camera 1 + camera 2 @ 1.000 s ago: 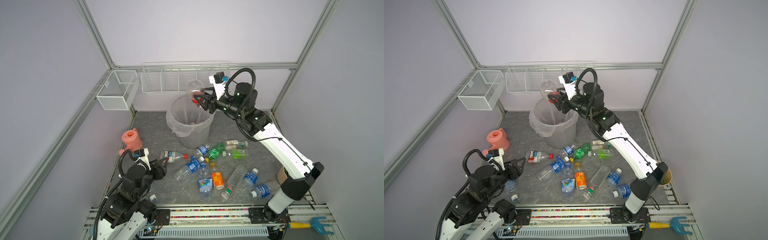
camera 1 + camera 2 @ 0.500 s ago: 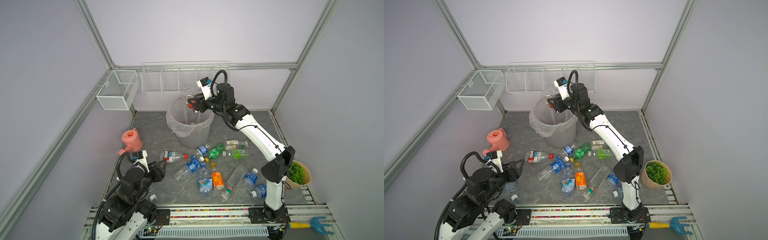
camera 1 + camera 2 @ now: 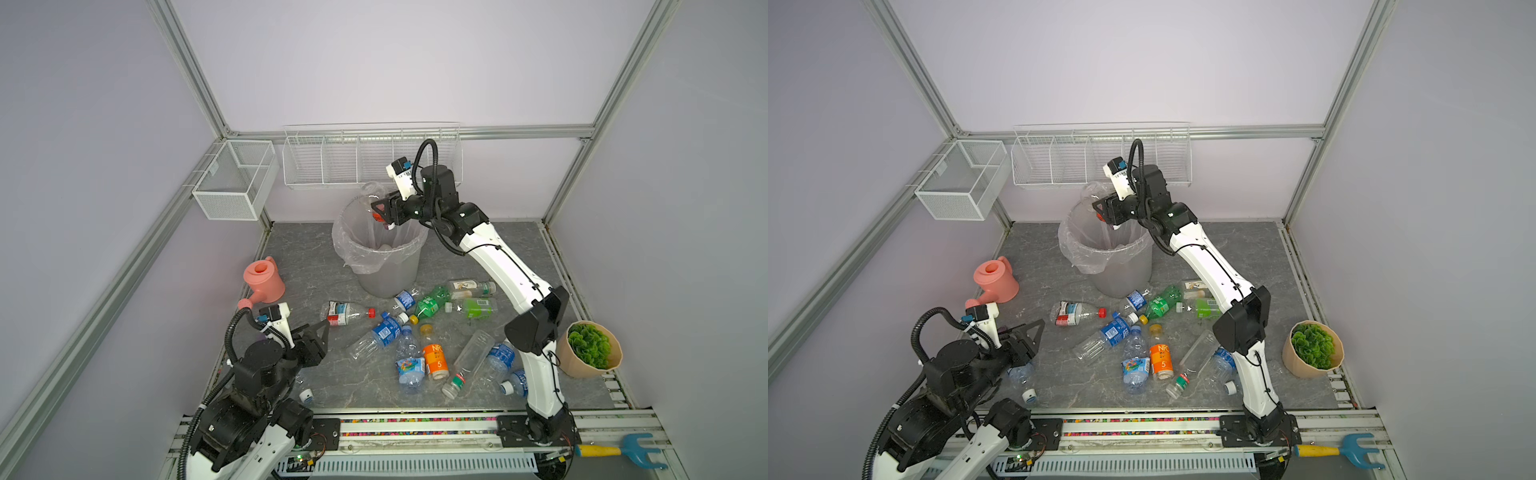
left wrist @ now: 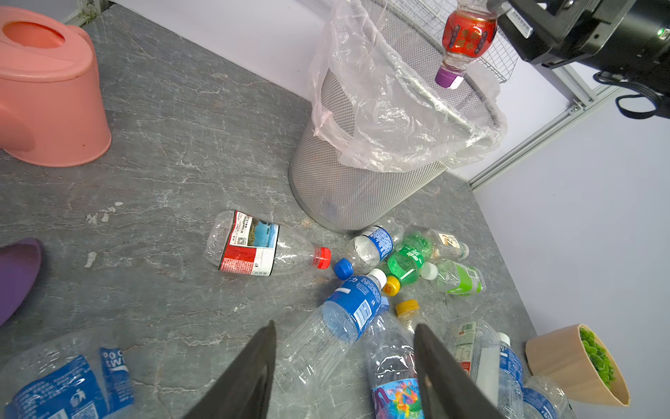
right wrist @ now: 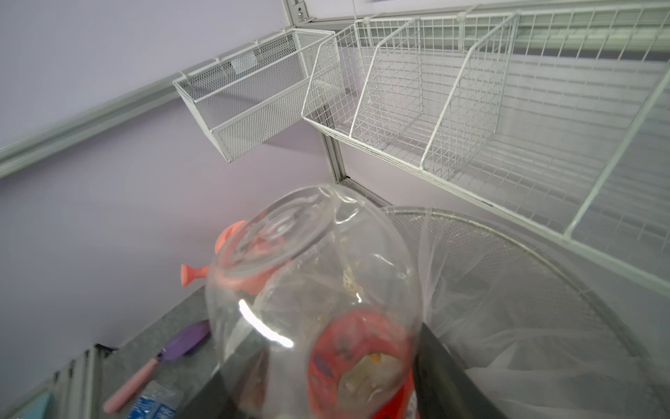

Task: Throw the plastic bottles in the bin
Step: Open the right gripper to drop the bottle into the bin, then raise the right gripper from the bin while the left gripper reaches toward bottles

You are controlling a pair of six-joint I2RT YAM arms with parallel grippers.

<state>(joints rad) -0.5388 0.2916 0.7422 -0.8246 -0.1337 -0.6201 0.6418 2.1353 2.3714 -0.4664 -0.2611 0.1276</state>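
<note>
Right claw (image 3: 381,212) sits over the bin (image 3: 388,274) mouth with a red-label bottle (image 4: 467,34) between its fingers, purple cap down, just above the rim. The wrist view is blurred, so can't tell if it's clamped or loose. Left claw (image 4: 343,333) is spread apart, empty, well above the table (image 3: 299,249). Other plastic bottles (image 3: 384,332) lie scattered in front of the bin.

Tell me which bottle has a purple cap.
The red-labelled bottle at the right tool, cap down above the bin; others show red, blue, yellow or white caps.
</note>
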